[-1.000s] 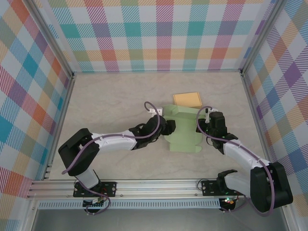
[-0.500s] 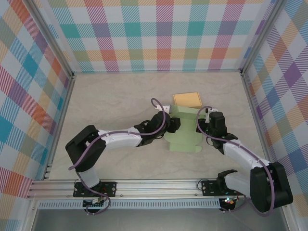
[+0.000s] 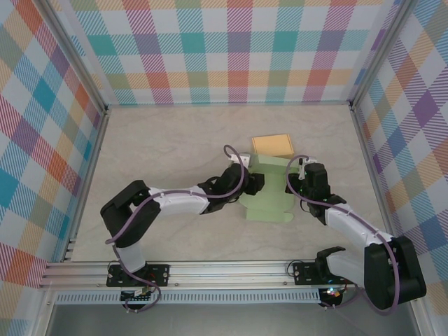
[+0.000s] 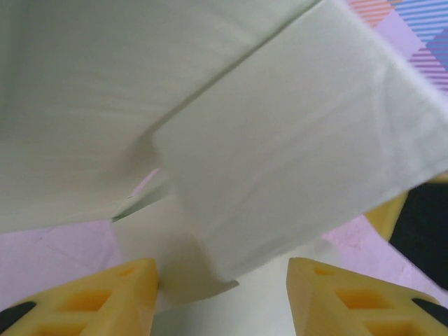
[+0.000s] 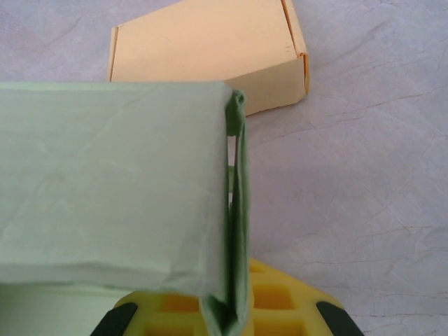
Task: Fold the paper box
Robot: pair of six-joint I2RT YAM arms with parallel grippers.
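Lying on the table [image 3: 161, 140], right of centre and between the two wrists, the green paper box [image 3: 269, 199] was only partly folded, its flat base spread toward the arms. Just behind it, at its far edge, sat a closed orange box [image 3: 272, 145]. The left arm stretched across from the left, and the left tool [image 4: 220, 283] met the paper box at its left side. Seen from the left wrist, its yellow fingers [image 4: 105, 294] stood apart and released, with a loose green flap hanging down between them and a clear gap on the flap's right side. The right tool [image 5: 227, 315] was clenched on the paper box's right wall. The right wrist view showed that doubled green wall standing upright, pinched between the yellow pads [image 5: 280, 308], with a wide green panel running off to its left and the orange box beyond it
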